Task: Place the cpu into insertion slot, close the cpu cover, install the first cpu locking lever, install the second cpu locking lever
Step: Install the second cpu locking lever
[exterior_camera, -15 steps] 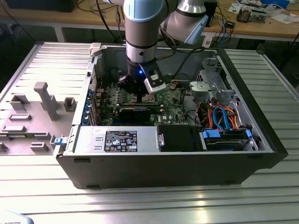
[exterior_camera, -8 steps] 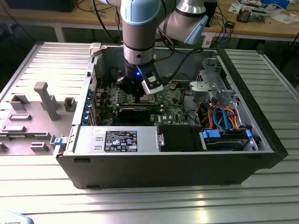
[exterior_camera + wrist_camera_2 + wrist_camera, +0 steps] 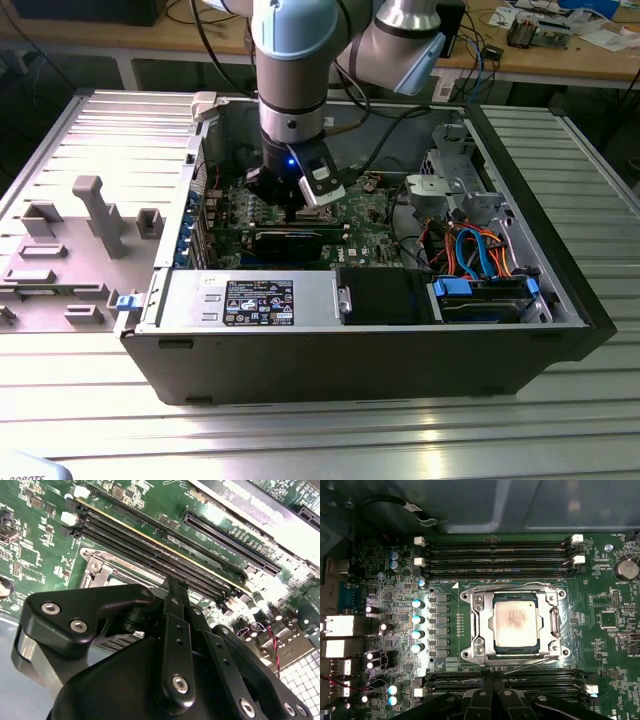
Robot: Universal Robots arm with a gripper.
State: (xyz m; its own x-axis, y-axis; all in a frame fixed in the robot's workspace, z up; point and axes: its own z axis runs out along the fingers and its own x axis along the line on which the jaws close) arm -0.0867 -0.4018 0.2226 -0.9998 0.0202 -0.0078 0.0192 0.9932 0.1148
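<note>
A: Chip location?
B: The cpu sits in the socket of the green board, framed by the closed cpu cover.
A: Tool state?
B: The gripper hangs just above the board; it is shut and holds nothing.

One open black computer case lies on one ribbed metal table. One green motherboard is fitted inside. In the first wrist view, one square silver-grey cpu sits in the socket, framed by one thin silvery cpu cover. Two thin wire locking levers run along the socket: one on the far side and one on the near side. Four long black memory slots lie in one bank beyond the socket. One round silver coin battery is mounted on the board. One long black expansion card stands in the case. One black claw is present.
</note>
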